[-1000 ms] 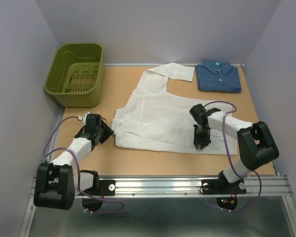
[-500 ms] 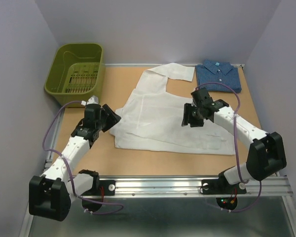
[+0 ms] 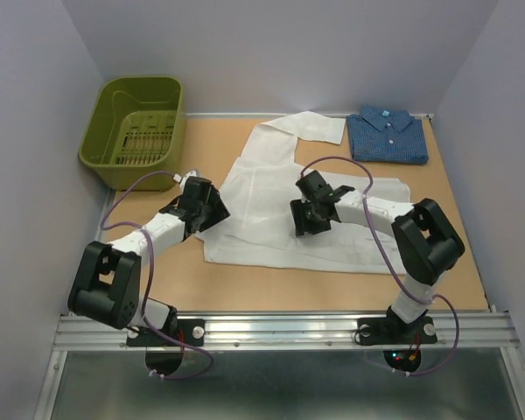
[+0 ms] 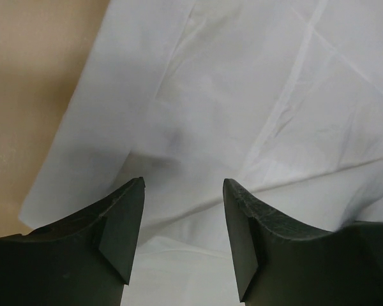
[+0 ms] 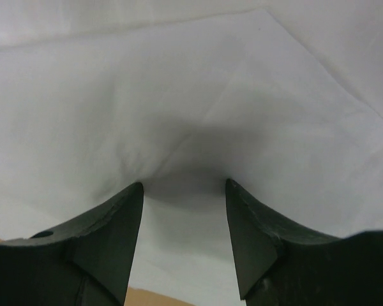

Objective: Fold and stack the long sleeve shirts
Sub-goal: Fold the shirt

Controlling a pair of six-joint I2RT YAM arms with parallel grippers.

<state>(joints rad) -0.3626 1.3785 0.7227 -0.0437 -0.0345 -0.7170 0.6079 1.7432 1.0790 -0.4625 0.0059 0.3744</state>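
Table (image 3: 245, 282) carries the white shirt (image 3: 262, 197), spread half folded in the middle, with one sleeve reaching to the far side. The green basket (image 3: 127, 175) stands far left, and the dark blue shirt (image 3: 387, 137) lies folded at the far right. I judge that folding the white one is in hand. My left gripper (image 4: 182, 191) hovers over its left edge and my right gripper (image 5: 184, 188) over its middle, both with jaws apart and empty. Next I must lower them, pinch an edge and fold it across.
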